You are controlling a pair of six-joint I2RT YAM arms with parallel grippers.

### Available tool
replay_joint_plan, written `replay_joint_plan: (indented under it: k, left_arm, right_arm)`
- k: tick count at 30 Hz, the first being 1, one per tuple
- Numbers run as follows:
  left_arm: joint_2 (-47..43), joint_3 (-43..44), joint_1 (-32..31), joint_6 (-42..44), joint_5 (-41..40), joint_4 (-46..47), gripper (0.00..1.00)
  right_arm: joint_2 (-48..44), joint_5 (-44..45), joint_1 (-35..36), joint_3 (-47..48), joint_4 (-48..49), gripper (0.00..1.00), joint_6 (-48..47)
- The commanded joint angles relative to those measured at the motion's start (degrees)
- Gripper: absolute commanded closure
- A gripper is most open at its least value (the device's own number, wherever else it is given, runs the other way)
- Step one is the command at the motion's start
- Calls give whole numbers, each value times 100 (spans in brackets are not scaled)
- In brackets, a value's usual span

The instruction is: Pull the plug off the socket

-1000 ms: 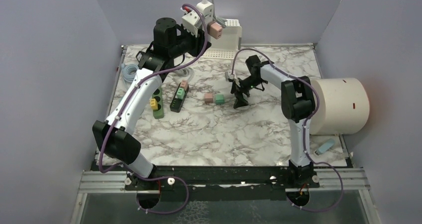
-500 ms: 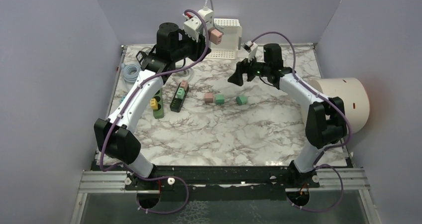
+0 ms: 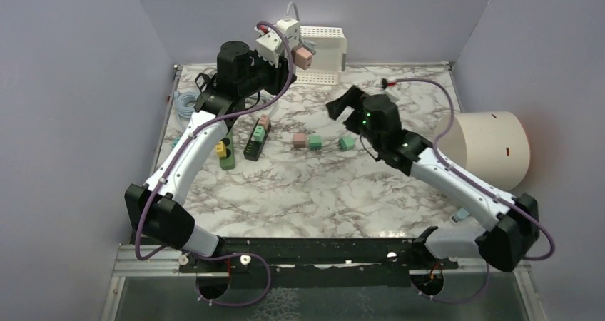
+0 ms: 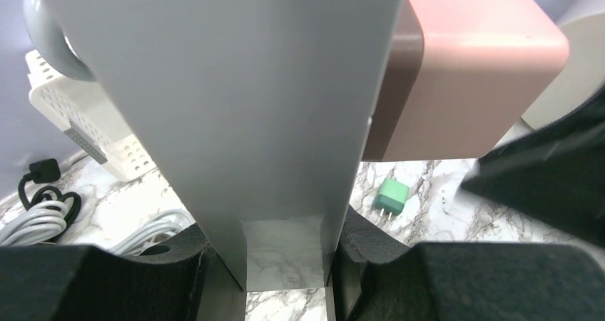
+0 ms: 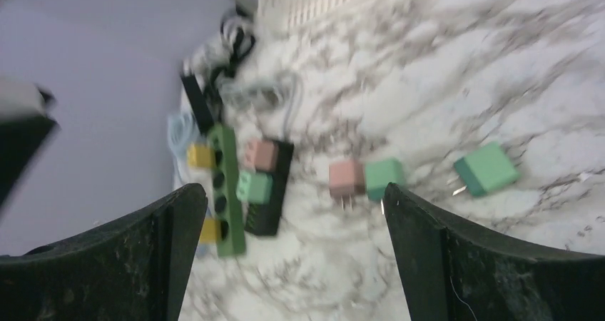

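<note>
Left gripper (image 4: 285, 278) clamps the white socket (image 4: 235, 107) aloft by the back wall, pink plug (image 4: 464, 71) seated in its side; right gripper (image 5: 292, 253) hovers nearby, fingers wide apart, empty; a skewed pull could wrench the socket loose.

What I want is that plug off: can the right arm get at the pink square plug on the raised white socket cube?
Probably yes: the right gripper is open, and the pink square plug juts uncovered from the white socket cube toward it.
</note>
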Motion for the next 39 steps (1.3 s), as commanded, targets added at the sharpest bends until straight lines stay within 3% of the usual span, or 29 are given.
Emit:
replay_joint_plan:
  k: [1, 5, 8, 10, 18, 22, 34, 39]
  left_arm:
    - [-324, 59, 42, 81, -165, 676, 100]
    - [-355, -3, 42, -44, -147, 752, 100]
    - [-385, -73, 42, -114, -90, 786, 100]
    - [-409, -142, 42, -116, -105, 812, 100]
    - [-449, -294, 41, -86, -234, 791, 100]
    - [-416, -308, 17, -24, -257, 745, 100]
    - [-341, -200, -98, 139, -366, 624, 100]
    - [-379, -210, -102, 173, -401, 599, 100]
  right_arm:
    - [-307, 1604, -541, -449, -108, 1, 1066]
    - [990, 351, -1043, 893, -2859, 1, 3390]
    - [2287, -126, -1216, 2300, -4396, 1, 3849]
    - [2873, -517, -1333, 2983, -4786, 1, 3815]
    - [4005, -1163, -1476, 4096, -5445, 3, 4079]
    - [4256, -1432, -1525, 3858, -5312, 12, 4181]
    - [4643, -1340, -1614, 3605, -4821, 17, 4215]
    - [4909, -1341, -1656, 3705, -4843, 28, 4093]
